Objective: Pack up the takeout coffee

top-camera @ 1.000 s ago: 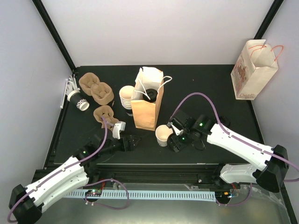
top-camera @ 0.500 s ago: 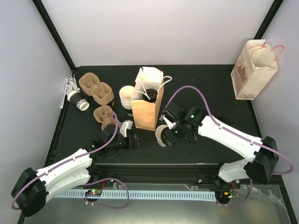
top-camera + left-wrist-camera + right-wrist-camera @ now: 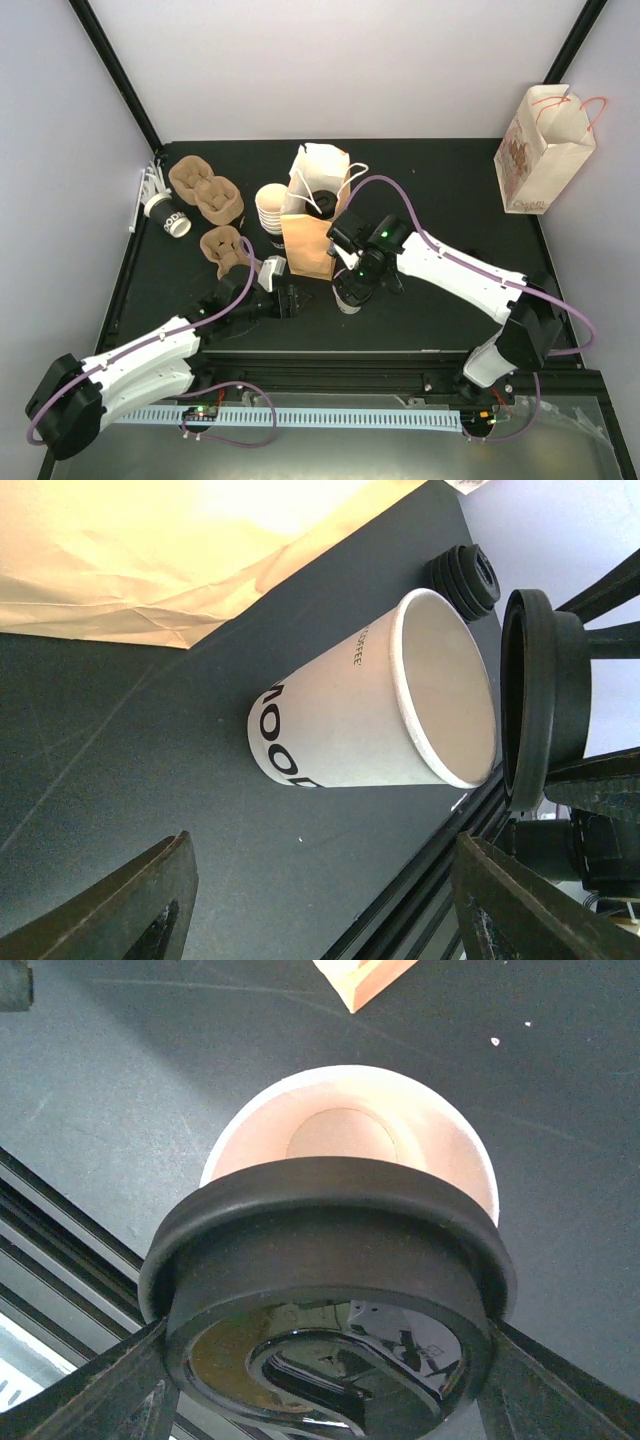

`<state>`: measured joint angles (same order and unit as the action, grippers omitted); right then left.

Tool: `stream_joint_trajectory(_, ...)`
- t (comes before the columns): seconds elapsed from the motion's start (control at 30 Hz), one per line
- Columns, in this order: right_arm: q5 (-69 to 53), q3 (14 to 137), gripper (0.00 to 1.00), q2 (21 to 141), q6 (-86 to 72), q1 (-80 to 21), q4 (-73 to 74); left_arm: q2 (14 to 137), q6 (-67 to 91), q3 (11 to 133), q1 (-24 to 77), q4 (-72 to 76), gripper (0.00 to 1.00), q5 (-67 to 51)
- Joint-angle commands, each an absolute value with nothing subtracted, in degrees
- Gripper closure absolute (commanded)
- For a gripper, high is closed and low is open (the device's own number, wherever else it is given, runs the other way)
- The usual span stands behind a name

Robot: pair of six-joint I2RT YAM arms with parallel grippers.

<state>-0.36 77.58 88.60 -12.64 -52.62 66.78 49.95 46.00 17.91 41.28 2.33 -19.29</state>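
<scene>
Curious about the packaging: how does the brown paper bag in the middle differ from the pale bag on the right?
The brown bag is plain with white handles; the pale bag is white with a reddish print and orange handles. The brown bag stands mid-table; the pale bag stands at the far right edge. Both are upright and open.

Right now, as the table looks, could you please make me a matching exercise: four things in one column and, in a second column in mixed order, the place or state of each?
Things:
1. black lid
2. open white cup
3. brown paper bag
4. lidded cup

Places or states:
A. inside the brown paper bag
B. upright, no lid on it, just under the right gripper
C. standing mid-table, its top open
D. gripped between the right gripper's fingers

Pairs: 1-D, 2-B, 3-C, 4-A
</scene>
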Motion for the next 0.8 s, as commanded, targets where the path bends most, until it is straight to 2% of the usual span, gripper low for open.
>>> stream_joint_trajectory(0.0, 0.8, 79.18, 0.21, 89.23, -11.48, -52.29, 68.42, 48.95, 44.57, 20.79, 41.22, 1.97, 0.28, -17.77)
stream_joint_trajectory(0.77, 1.44, 81.21, 0.2, 93.37, -10.12, -52.29, 68.76, 48.34, 44.83, 20.37, 40.61, 1.06, 0.28, -19.32)
